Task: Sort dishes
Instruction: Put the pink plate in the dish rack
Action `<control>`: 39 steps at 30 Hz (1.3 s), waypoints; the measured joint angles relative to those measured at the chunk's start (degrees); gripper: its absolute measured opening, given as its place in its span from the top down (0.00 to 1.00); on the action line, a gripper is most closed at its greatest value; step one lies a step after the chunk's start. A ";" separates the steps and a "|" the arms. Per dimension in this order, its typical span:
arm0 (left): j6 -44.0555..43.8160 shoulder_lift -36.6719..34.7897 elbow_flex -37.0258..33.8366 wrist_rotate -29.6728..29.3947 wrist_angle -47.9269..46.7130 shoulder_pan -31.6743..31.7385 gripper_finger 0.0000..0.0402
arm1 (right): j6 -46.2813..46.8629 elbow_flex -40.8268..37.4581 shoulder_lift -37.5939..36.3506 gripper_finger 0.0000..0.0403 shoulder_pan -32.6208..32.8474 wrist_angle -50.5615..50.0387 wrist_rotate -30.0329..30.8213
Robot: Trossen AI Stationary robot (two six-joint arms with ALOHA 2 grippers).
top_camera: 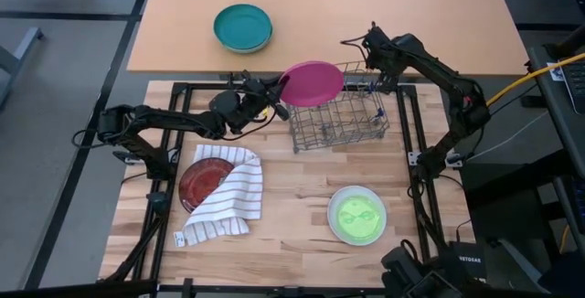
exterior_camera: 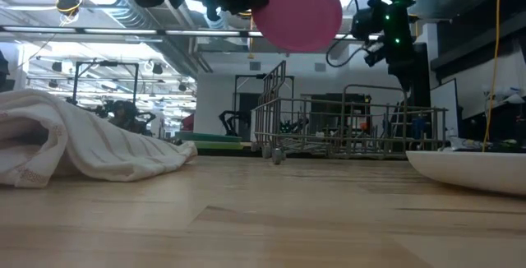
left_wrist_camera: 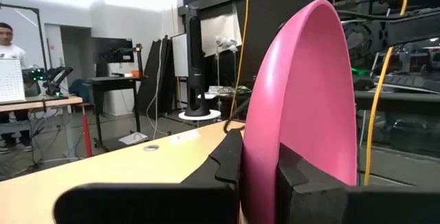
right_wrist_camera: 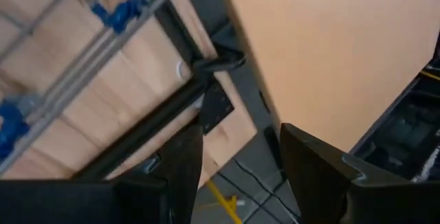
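Left tool grips unlabelled pink plate.

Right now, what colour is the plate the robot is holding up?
Magenta pink. The plate is pinched in the left gripper, clearest in the left wrist view.

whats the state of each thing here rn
magenta plate: lifted above the wire rack, gripped at its rim
left gripper: shut on the magenta plate
right gripper: open, empty, by the rack's far corner
wire rack: empty
dark red plate: half under the striped cloth
green plate: flat on the table
teal bowl: upright
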 joint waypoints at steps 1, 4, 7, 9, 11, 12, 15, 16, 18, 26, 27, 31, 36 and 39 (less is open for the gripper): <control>-0.02 0.00 0.00 0.00 -0.02 0.00 0.95 | -0.02 -0.54 0.01 0.51 0.02 -0.53 0.27; -0.06 -0.02 0.04 0.00 -0.02 0.00 0.95 | 0.01 -2.36 0.01 0.51 0.07 -1.60 0.27; -0.06 -0.02 0.04 0.00 -0.04 0.00 0.95 | 0.64 -4.72 0.01 0.51 0.07 -2.17 -0.27; -0.06 -0.02 0.04 0.00 -0.06 -0.01 0.95 | 1.71 -6.57 0.01 0.51 0.07 -2.15 -0.85; -0.06 -0.02 0.04 0.00 -0.17 0.00 0.95 | 1.96 -8.60 0.00 0.51 0.07 -2.05 -1.53; -0.06 -0.02 0.04 0.00 -0.34 0.00 0.95 | 1.97 -9.59 0.01 0.51 0.07 -1.85 -2.06; -0.06 -0.04 0.07 -0.04 -1.22 0.00 0.95 | 2.11 -12.10 0.01 0.51 0.10 -1.32 -4.22; -0.06 -0.04 0.07 -0.04 -1.42 0.00 0.95 | 2.14 -12.81 0.01 0.51 0.12 -1.37 -5.53; -0.06 -0.04 0.07 -0.03 -1.48 0.00 0.95 | 2.81 -13.95 0.01 0.51 0.12 -1.31 -8.42; -0.05 -0.07 0.07 -0.04 -1.37 0.02 0.95 | 5.14 -15.79 0.01 0.51 0.16 -1.34 -18.76; -0.06 -0.07 0.07 -0.04 -1.37 0.02 0.95 | 5.15 -15.81 -0.01 0.51 0.12 -1.32 -19.91; 0.83 -0.07 0.07 -0.09 -1.35 0.04 0.95 | 5.17 -15.79 -0.01 0.51 0.15 -1.23 -23.60; 1.05 -0.07 0.07 -0.15 -1.33 0.06 0.95 | 6.43 -15.82 -0.01 0.51 0.16 -0.33 -29.28; 1.05 -0.07 0.07 -0.15 -1.31 0.07 0.95 | 6.48 -15.82 -0.01 0.51 0.16 0.71 -33.78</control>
